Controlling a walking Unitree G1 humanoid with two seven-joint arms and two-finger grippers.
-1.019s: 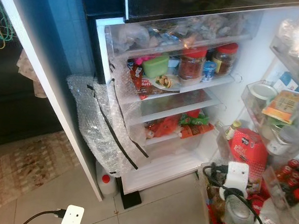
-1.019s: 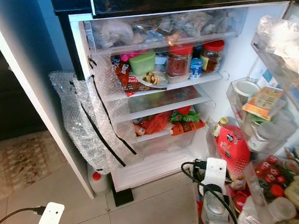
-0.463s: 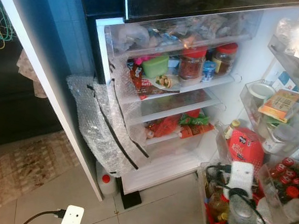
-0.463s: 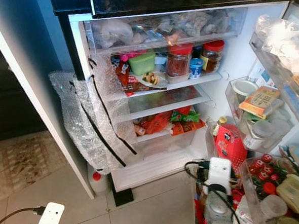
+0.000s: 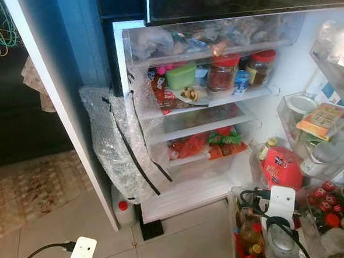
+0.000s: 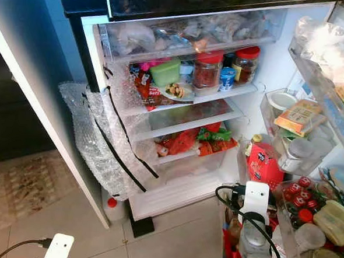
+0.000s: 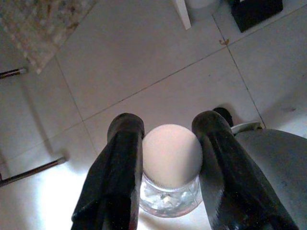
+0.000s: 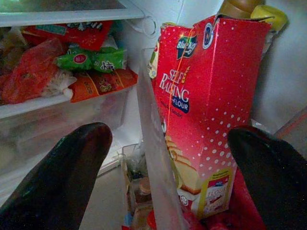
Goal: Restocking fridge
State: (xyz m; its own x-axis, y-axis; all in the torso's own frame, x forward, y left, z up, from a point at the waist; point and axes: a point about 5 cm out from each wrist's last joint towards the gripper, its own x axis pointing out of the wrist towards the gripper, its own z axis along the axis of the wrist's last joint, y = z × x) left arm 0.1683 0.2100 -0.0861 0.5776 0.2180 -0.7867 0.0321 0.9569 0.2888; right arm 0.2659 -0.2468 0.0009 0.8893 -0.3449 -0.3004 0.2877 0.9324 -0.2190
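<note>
**Operator:** How far along is the restock?

**Observer:** You are partway, by my judgement. The fridge [image 6: 269, 70] stands open and is already well filled: red-lidded jars [image 6: 208, 70] on the upper shelf, snack packets [image 6: 200, 139] on the lower one, door bins crowded with bottles and tubs. One item has yet to go in. Your left gripper [image 7: 165, 143] hangs low over the floor tiles [image 7: 144, 52], its fingers [image 7: 120, 177] closed against both sides of a small glass jar [image 7: 170, 189] with a pale rounded lid, so that jar is yours to place.

**Operator:** And the right gripper?

**Observer:** Your right gripper [image 8: 168, 158] is spread wide and carries nothing. Directly ahead of it, between the two fingers [image 8: 72, 172], stands a red flour carton [image 8: 206, 115] in the lower door bin, with the bin's clear wall [image 8: 153, 158] just in front of the carton. I cannot tell whether either finger touches it.

**Operator:** Anything readable?

**Observer:** The carton says "SELF RAISING FLOUR", with a round blue badge near its top that reads roughly "Blue…"; the rest is too small. A yellow panel low on the carton repeats "FLOUR". The packets on the shelf beyond carry logos you cannot make out.

**Operator:** What is left?

**Observer:** Finding a free spot for the jar, as I judge it; the middle shelf [image 6: 190, 115] looks barest.
</note>
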